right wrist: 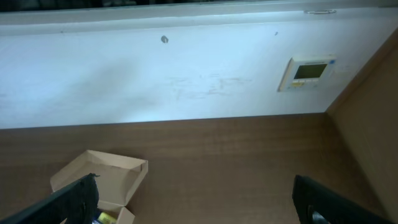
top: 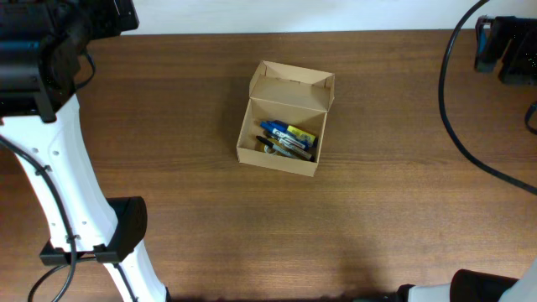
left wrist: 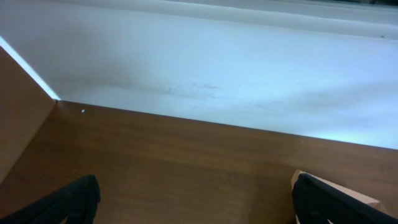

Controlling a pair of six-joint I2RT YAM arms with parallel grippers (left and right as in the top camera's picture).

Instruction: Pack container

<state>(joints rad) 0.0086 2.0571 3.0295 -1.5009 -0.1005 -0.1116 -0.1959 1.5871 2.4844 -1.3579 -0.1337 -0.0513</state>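
The container (top: pixel 285 118), a plain tan cardboard box, sat on the brown wooden desk (top: pixel 168 101) a little past its centre, turned slightly askew. Its hinged lid flap (top: pixel 292 82) stood open on the far side. Inside lay a small bundle of marker pens (top: pixel 288 139), blue, yellow and dark, gathered toward the near right corner of the box.

Neither pincer touched the box. The right wrist view showed the right pincer (right wrist: pixel 194 186) with its two dark fingers (right wrist: pixel 74 199) spread wide and nothing between them, while the container lay beyond the left finger, low on the left. The left pincer (left wrist: pixel 194 186) was likewise spread wide and empty above bare wood, with a tan cardboard corner just behind its right finger.

The white left arm (top: pixel 59 168) ran down the left edge of the overhead view, well apart from the box. A black cable (top: pixel 453 109) curved across the desk's right end. A white wall (right wrist: pixel 186 81) rose behind the desk, carrying a small control panel (right wrist: pixel 308 73).
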